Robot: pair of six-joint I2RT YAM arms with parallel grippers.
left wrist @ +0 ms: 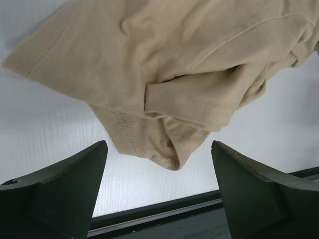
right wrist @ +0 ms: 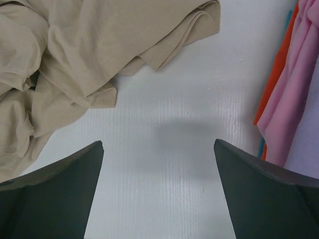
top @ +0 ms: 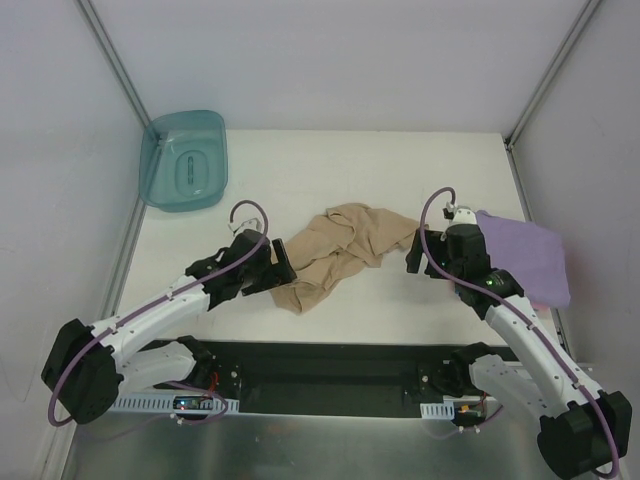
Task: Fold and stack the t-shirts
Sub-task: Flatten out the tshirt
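Wide and empty, left gripper (top: 282, 262) and right gripper (top: 416, 256) flanking tan shirt (top: 340, 255).
Crumpled at middle of table (top: 400, 170), left fingers (left wrist: 60, 194) just beside its edge; purple shirt (top: 520, 258) folded at right atop pink shirt (right wrist: 294, 89). Probably spreading step: next, pinch two hem corners and draw apart flat before folding.

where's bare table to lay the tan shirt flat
Widest free patch: the far table strip from the teal tub to the far right corner, behind the tan shirt. A smaller one runs along the near edge, in front of the shirt. Crowded: right edge, with the folded stack beside the right gripper.
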